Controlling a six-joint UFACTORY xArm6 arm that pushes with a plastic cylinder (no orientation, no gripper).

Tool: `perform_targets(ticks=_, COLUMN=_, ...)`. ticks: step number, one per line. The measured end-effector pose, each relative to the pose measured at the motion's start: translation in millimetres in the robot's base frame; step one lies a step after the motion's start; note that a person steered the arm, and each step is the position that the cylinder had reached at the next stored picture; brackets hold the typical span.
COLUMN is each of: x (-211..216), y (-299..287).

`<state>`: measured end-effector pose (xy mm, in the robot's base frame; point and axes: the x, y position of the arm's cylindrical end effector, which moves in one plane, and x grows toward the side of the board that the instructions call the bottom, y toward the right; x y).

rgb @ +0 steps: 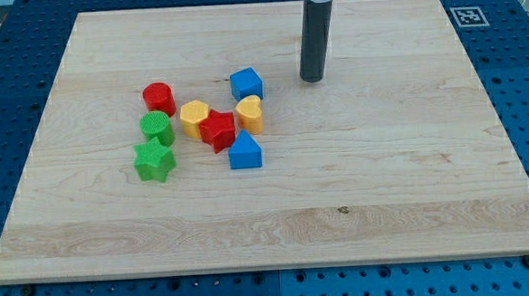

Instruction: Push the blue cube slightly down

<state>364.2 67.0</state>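
The blue cube (246, 83) sits on the wooden board (383, 160), left of centre and towards the view's top. My tip (312, 77) rests on the board to the right of the blue cube, about level with it, with a clear gap between them. Just below the cube is a yellow heart-like block (250, 115).
A cluster lies below and left of the cube: a red cylinder (158, 98), a yellow hexagonal block (194, 118), a red star-like block (217, 130), a blue house-shaped block (245, 152), a green cylinder (156, 128) and a green star (154, 161). A marker tag (467, 16) is at the top right corner.
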Motion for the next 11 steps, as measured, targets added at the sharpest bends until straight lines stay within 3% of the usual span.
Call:
perform_targets(ticks=6, x=1.8, y=-62.7)
perform_targets(ticks=9, x=45.0, y=-91.8)
perform_targets(ticks=11, x=38.0, y=-94.0)
